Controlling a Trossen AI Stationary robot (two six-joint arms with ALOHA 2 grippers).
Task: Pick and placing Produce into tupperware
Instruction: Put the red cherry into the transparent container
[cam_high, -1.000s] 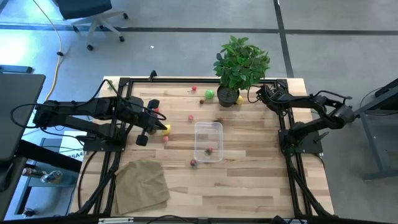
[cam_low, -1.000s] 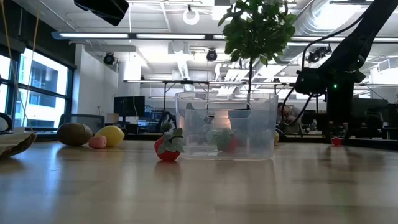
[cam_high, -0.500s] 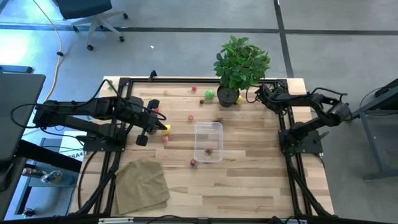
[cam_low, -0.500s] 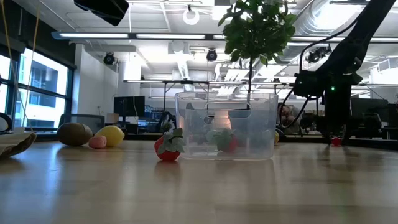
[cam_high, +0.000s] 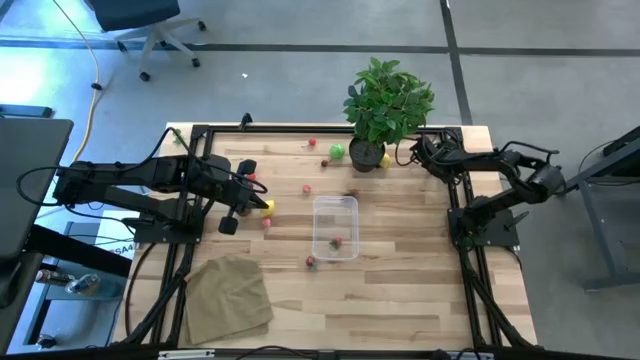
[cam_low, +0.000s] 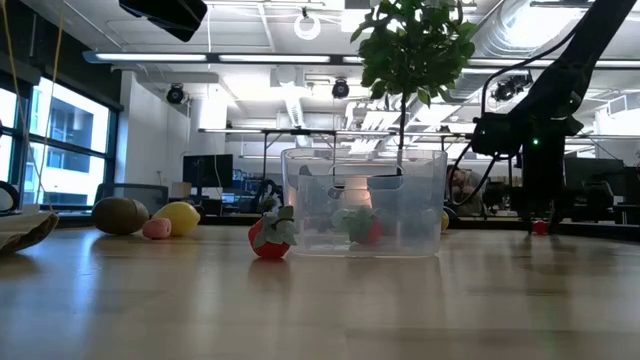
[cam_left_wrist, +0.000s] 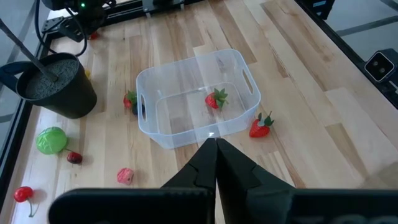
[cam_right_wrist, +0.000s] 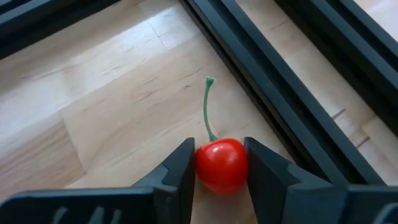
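Note:
The clear tupperware stands mid-table with a toy strawberry on its floor. A second strawberry lies on the wood just beside it. A lemon, a kiwi, a green piece and small red pieces are scattered over the far left part of the table. My right gripper is at the far right corner, shut on a red cherry. My left gripper hovers shut at the table's left, facing the tupperware. My right gripper pinches the cherry's round red body between its two fingers, one on each side. The green stem points away from the fingers and is free. In the low view the cherry sits at table-top height, under the fingers.
A potted plant with a dark pot stands at the far edge, just left of my right gripper. Black frame rails run close beside the cherry. A tan cloth lies at the near left corner.
My right arm shifted slightly toward the table's left in the first half second, then kept still. The cherry has stayed in the same place.

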